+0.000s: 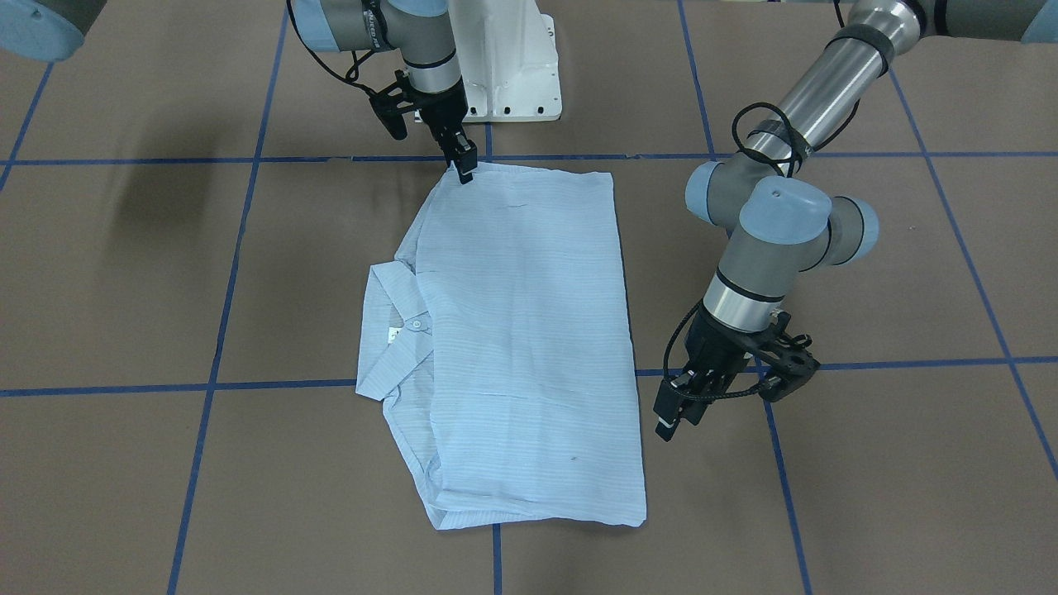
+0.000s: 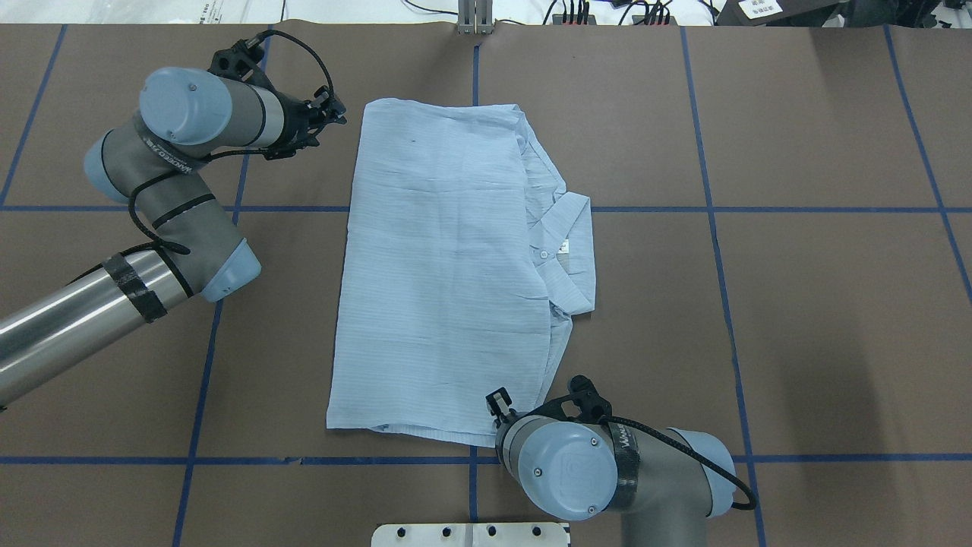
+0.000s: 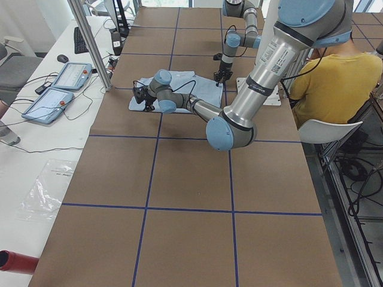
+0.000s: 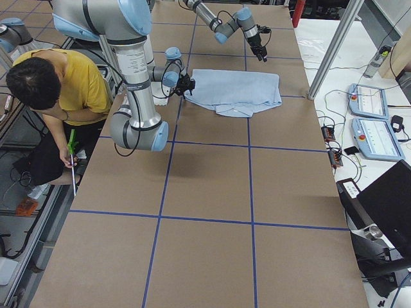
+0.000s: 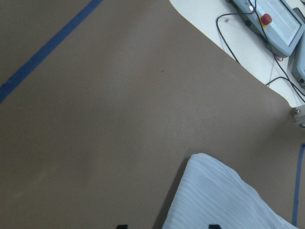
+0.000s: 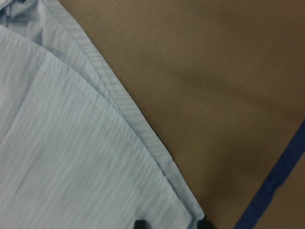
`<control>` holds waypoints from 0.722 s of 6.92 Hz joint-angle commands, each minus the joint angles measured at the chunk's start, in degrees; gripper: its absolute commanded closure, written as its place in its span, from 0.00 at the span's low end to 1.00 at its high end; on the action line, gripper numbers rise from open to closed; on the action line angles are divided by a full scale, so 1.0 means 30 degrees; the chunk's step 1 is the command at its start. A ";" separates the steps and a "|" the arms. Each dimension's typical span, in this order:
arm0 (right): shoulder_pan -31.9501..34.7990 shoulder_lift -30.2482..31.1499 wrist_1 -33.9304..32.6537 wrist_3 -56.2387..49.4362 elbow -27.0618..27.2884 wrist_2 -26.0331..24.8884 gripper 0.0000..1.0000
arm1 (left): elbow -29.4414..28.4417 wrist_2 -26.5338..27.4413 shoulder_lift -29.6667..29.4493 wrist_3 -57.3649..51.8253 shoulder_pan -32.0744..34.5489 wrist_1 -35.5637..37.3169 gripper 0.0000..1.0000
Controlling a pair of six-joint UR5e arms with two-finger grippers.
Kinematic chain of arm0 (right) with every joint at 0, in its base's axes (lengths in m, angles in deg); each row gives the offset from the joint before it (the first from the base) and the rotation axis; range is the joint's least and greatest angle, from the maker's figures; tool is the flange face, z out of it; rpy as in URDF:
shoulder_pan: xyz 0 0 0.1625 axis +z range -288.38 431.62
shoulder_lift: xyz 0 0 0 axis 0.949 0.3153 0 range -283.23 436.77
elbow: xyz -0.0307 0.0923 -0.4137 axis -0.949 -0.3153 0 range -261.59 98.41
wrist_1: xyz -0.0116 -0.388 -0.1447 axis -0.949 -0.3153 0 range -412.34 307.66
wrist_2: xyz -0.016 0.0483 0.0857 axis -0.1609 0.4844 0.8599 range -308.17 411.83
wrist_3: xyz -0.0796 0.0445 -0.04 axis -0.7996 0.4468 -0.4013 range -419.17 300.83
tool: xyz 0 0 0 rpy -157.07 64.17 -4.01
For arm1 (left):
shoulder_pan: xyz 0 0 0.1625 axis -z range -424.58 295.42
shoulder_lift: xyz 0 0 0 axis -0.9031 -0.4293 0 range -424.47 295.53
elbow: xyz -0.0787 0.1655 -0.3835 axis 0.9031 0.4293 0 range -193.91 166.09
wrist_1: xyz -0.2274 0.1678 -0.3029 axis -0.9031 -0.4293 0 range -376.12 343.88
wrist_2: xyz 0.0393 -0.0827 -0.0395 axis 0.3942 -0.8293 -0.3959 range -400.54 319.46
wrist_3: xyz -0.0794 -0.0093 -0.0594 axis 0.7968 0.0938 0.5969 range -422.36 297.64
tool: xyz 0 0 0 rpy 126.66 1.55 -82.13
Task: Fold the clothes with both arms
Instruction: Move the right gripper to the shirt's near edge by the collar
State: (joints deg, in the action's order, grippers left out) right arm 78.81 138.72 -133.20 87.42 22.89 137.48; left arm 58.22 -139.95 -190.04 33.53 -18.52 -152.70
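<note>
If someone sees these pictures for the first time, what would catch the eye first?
A light blue shirt, folded to a long rectangle with the collar showing, lies in the middle of the brown table. The right tool is at its corner nearest the base; the left tool hangs beside a far corner. A person in yellow is at the table's edge.

The table (image 1: 826, 496) is a broad, flat surface covered in matte brown paper and ruled into large squares by strips of blue tape (image 1: 273, 384). A folded light blue, finely striped button-up shirt (image 1: 529, 330) lies flat on the paper, covering one crossing of the tape. Its collar (image 1: 397, 330) is turned out along one long side. A white metal pedestal base (image 1: 504, 74) stands near the shirt's short edge, not touching it.
</note>
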 commanded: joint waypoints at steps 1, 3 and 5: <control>0.0036 -0.0053 0.0000 0.0177 0.0300 0.0013 0.98 | 0.0008 0.0001 0.0253 -0.0001 0.0000 0.0001 0.36; 0.0036 0.0005 0.0000 0.0177 0.0332 0.0014 1.00 | 0.0009 -0.0028 0.0372 -0.0001 0.0000 -0.0028 0.37; 0.0124 0.0063 0.0000 0.0177 0.0681 0.0014 1.00 | 0.0328 0.0001 0.0402 0.0144 0.0000 0.0001 0.39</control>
State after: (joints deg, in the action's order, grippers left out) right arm 79.03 138.77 -133.20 87.95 24.21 137.52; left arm 58.52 -140.01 -188.88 33.62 -18.52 -152.72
